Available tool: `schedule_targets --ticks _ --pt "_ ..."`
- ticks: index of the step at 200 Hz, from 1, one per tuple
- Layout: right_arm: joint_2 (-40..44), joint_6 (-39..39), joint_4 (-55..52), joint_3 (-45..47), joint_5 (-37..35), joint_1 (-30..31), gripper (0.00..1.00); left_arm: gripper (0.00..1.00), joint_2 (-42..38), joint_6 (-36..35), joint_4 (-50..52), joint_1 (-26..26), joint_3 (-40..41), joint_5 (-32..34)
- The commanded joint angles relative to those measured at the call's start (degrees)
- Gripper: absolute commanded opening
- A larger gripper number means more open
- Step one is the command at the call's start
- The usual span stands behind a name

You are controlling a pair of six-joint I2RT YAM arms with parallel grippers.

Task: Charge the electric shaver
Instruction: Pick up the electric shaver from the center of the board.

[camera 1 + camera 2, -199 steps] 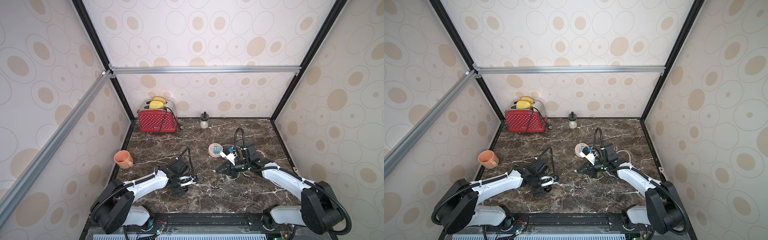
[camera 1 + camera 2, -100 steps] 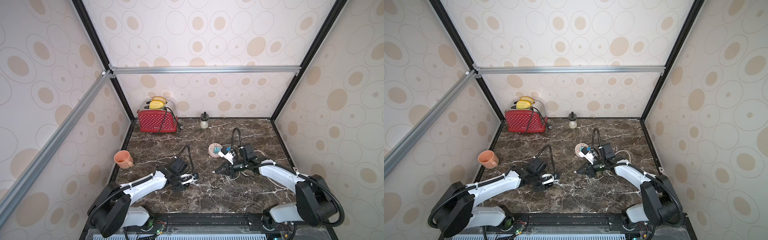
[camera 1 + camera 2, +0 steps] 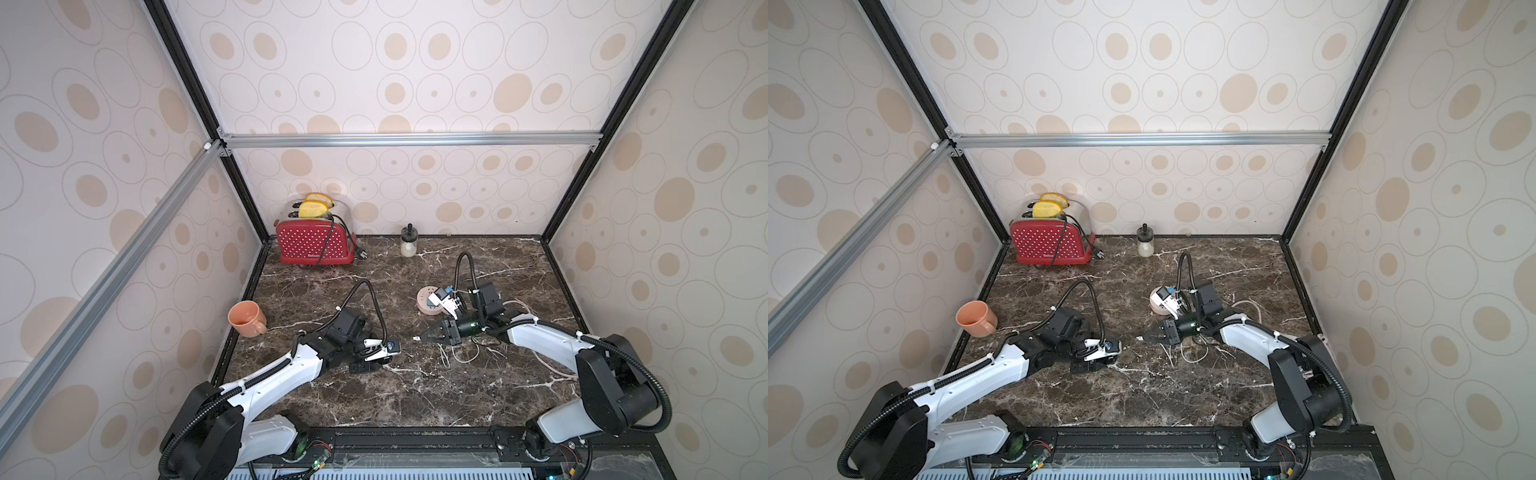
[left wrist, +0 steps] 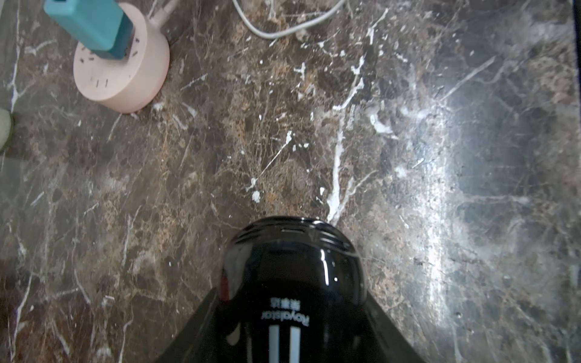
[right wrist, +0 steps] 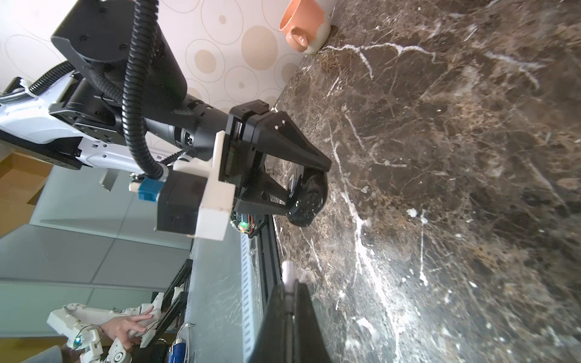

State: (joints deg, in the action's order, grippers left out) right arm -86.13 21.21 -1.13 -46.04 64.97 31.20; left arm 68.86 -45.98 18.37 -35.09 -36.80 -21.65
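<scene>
Moved since a second ago: left gripper (image 5: 309,183), jaws drawn in from a wider spread. Right gripper (image 3: 422,337), edged toward the left arm.

1. Left jaws: pinching the electric shaver (image 4: 292,273) across its black body, one finger on each flank. The rounded end sticks out past the fingertips and the silvery stripes sit back between them. Probable purpose: to steady the body and offer an end to the plug. No charging port is visible. Whether it rests on the counter (image 4: 440,157) or hangs just above cannot be told.

2. Right jaws: pressed together on the white plug (image 5: 287,272), whose tip pokes out ahead, aimed toward the shaver and apart from it.

3. Shaver: well apart from the socket disc, on its robot-ward side toward the left arm. The right jaws lie between disc and shaver.

4. Teal adapter (image 4: 91,25): plugged into the disc's top. White cable (image 4: 283,30): loose on the counter near the disc. The mains end appears done; mating plug to shaver is not yet done.
</scene>
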Motion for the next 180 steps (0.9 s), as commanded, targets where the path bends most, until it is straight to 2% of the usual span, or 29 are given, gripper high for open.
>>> schedule_targets --ticks 1,29,58,113,180 --pt "-1.4 7.8 6.5 0.1 2.3 1.0 0.0 0.0 -0.2 -3.3 -7.2 0.4 -1.1 -3.6" --pt "-3.6 9.1 4.5 -1.1 3.3 2.0 0.0 0.0 -1.5 -3.8 -12.9 0.4 0.6 -2.3" --pt "-4.3 12.5 7.2 -1.2 3.6 3.4 0.0 0.0 -2.5 -4.4 -16.1 0.3 1.8 -2.2" --pt "-7.5 26.8 21.2 1.1 3.1 3.9 0.0 0.0 -1.7 -4.6 -18.2 0.4 2.6 -1.6" --pt "-8.4 29.5 20.3 1.7 1.7 4.4 0.0 0.0 -1.8 -5.7 -18.0 0.4 2.7 -0.9"
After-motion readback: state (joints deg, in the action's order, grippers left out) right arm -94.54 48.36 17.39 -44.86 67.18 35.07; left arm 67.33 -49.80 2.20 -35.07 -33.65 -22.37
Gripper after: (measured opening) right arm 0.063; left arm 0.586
